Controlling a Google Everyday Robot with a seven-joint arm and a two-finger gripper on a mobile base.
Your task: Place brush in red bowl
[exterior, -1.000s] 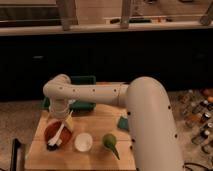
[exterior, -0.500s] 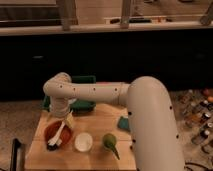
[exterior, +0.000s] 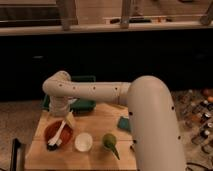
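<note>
The red bowl (exterior: 56, 131) sits at the left of the wooden table (exterior: 95, 150). The brush (exterior: 57, 136) lies in it, white handle slanting up to the right, dark bristle head at the bowl's lower left rim. My gripper (exterior: 68, 118) hangs just above the bowl's upper right edge, beside the top of the brush handle. My white arm (exterior: 145, 115) reaches in from the right.
A small white bowl (exterior: 83, 142) stands right of the red bowl. A green pear-shaped tool (exterior: 110, 143) lies further right. A green tray (exterior: 80, 100) is at the back left, a teal sponge (exterior: 124, 123) at the right edge. Bottles stand on the floor at the right.
The brush handle still lies in the same place in the red bowl. The gripper has stayed near the bowl's upper right edge.
</note>
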